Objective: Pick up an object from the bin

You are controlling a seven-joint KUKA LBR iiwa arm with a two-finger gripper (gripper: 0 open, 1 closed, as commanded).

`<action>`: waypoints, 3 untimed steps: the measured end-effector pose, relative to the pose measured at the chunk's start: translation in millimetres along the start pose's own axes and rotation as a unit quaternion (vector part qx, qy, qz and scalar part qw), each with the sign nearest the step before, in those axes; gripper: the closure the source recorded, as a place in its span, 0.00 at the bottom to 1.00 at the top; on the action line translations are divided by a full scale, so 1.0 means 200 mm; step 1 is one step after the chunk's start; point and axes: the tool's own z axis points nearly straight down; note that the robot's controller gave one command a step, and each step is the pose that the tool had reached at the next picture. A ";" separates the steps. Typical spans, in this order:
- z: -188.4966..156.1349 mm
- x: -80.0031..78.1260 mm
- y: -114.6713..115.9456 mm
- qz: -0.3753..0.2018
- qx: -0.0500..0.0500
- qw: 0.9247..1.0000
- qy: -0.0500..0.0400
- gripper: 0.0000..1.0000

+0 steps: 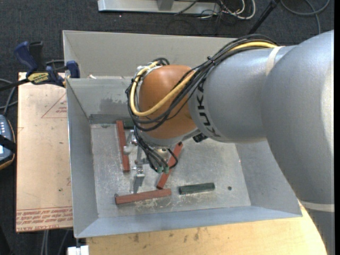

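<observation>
Gripper sat low in the bin, lower centre of the frame, under the orange wrist cover. We could not tell whether it was apart or together; the wrist and its cables blocked that.

The nearest candidates were three red-brown sticks. The long stick lay flat along the bottom, just below the tip. The upright stick was just to its left, and the slanted stick just to its right. A dark green bar lay further right, apart from the rest. We saw nothing clamped, so we judged the pick not yet made.

To do this step well, we reckoned:
- commit to one stick, since the tip sat between all three
- straddle it across its narrow width, near mid-length, so it would lift level
- go down to the floor before closing, because the sticks lay flat
- keep the dangling cables off the slanted stick

Only legible writing was "KUKA", running along the arm. We read no labels on the bin items.
</observation>
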 end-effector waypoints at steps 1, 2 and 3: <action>0.14 0.02 0.04 -0.018 0.000 1.000 0.000 0.00; 0.32 0.11 -0.03 -0.040 -0.005 0.999 0.011 1.00; 0.32 0.11 -0.03 -0.041 -0.005 0.999 0.011 1.00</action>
